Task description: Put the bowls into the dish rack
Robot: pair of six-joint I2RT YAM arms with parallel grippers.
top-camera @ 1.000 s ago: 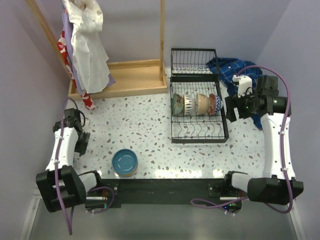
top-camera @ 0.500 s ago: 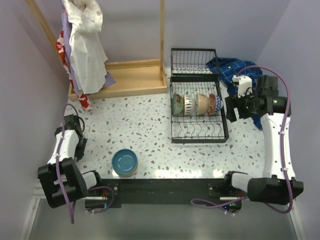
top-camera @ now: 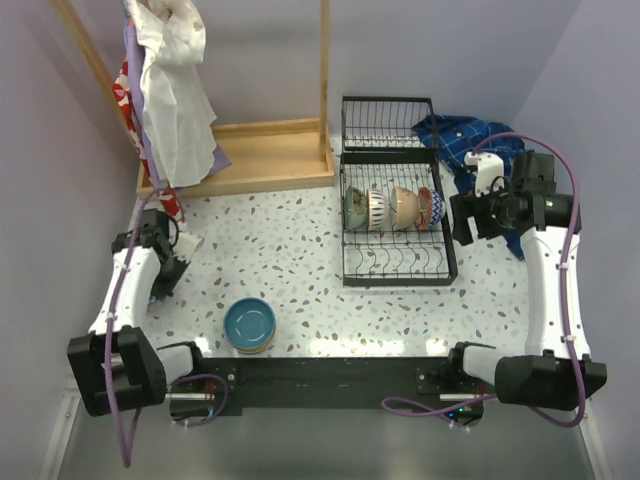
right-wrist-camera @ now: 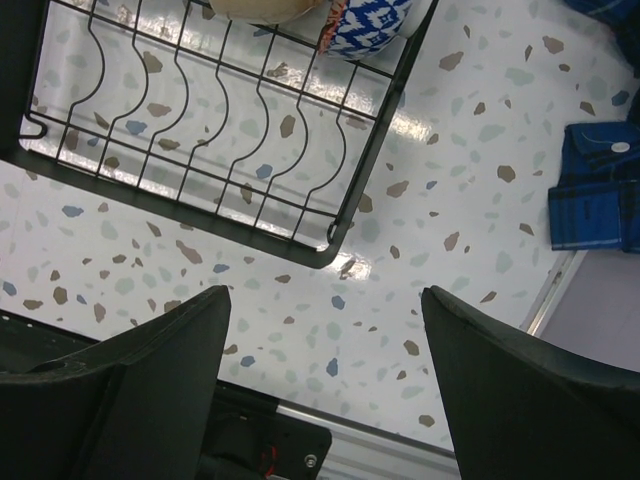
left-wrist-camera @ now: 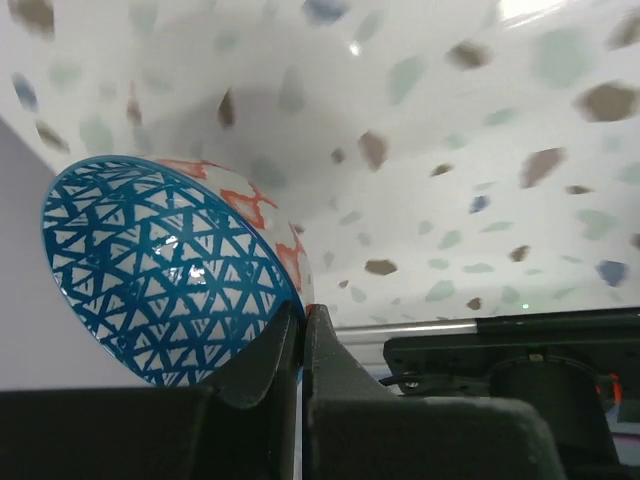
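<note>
In the left wrist view a bowl (left-wrist-camera: 160, 270) with blue triangles inside and a red-orange pattern outside hangs tilted above the table. My left gripper (left-wrist-camera: 303, 318) is shut on its rim. From above, the left gripper (top-camera: 172, 256) sits near the left wall and hides that bowl. A teal bowl (top-camera: 249, 324) tops a small stack at the near edge. The black wire dish rack (top-camera: 398, 272) holds several bowls (top-camera: 390, 208) on edge. My right gripper (top-camera: 463, 218) hangs open and empty beside the rack's right side, above the table (right-wrist-camera: 325, 300). The rack (right-wrist-camera: 200, 120) and a blue patterned bowl (right-wrist-camera: 365, 25) show below it.
A wooden clothes stand (top-camera: 250, 155) with hanging garments (top-camera: 170, 90) fills the back left. A blue checked cloth (top-camera: 455, 135) lies behind the rack at the right wall, and its edge (right-wrist-camera: 600, 185) shows in the right wrist view.
My left jaws have closed onto the patterned bowl's rim, and the left wrist has shifted slightly right and away from the wall. The right arm has stayed still.
</note>
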